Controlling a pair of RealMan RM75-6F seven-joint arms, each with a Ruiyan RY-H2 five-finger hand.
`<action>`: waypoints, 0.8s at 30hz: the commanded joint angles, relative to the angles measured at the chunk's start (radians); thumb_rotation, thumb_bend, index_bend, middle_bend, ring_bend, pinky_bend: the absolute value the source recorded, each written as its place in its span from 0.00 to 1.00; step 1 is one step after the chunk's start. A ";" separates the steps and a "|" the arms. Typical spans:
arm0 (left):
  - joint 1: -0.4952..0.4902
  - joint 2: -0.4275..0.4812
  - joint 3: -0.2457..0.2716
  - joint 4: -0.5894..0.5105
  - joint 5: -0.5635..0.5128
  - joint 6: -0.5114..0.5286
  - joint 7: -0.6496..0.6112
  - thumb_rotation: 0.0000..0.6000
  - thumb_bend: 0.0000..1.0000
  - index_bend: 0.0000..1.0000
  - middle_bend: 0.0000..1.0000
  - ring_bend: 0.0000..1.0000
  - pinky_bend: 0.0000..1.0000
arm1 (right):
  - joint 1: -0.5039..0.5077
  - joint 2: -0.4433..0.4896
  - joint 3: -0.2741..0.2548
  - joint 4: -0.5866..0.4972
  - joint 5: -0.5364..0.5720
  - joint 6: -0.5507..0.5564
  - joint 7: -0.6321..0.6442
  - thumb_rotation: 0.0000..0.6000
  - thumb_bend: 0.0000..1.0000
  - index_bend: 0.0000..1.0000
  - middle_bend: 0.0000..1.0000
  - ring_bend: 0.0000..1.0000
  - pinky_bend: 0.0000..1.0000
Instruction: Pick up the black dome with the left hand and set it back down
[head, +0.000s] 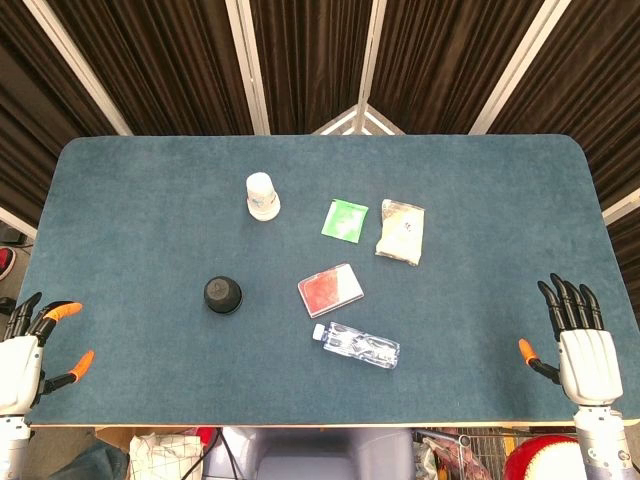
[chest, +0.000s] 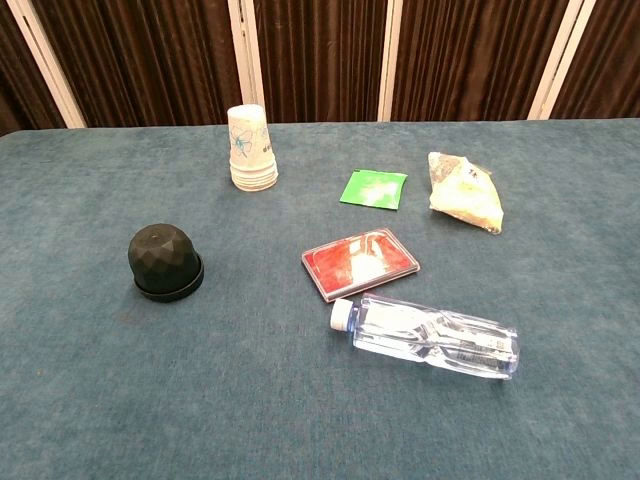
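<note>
The task stood at its first step: the reach had not begun. The left hand (head: 22, 360) rested at the near left corner of the table (head: 130, 200), fingers spread wide and holding nothing. The right hand (head: 580, 345) lay at the near right corner, fingers extended and apart, likewise empty. Neither hand showed in the chest view.

The black dome (chest: 165, 262) sat flat side down on the left half of the table, nearer the front edge than the back, well apart from both hands and clear of every other item.

The next move would call for carrying the left hand inward from its corner, over the dome, and closing the fingers round the faceted body above its base rim.

Item count:
- one black dome;
- one stack of paper cups (chest: 251, 148), upright, toward the back edge; cup number cannot be told;
- one green sachet (chest: 374, 189);
- one pale snack bag (chest: 463, 192);
- one red flat case (chest: 360, 262);
- one clear water bottle (chest: 428, 335), lying on its side near the front edge.
</note>
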 joint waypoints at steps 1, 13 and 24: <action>0.001 0.000 0.003 -0.001 0.004 0.000 0.003 1.00 0.36 0.27 0.20 0.00 0.00 | 0.000 -0.001 -0.001 0.003 0.001 -0.003 0.000 1.00 0.29 0.07 0.02 0.07 0.01; -0.004 -0.015 0.024 0.004 0.043 -0.013 0.011 1.00 0.36 0.23 0.20 0.00 0.00 | -0.002 0.002 -0.002 0.008 -0.008 0.008 0.018 1.00 0.29 0.07 0.02 0.07 0.01; -0.034 -0.049 0.001 0.034 0.021 -0.048 -0.018 1.00 0.26 0.16 0.15 0.00 0.00 | -0.009 0.005 -0.019 0.009 -0.016 0.007 0.031 1.00 0.29 0.07 0.02 0.07 0.01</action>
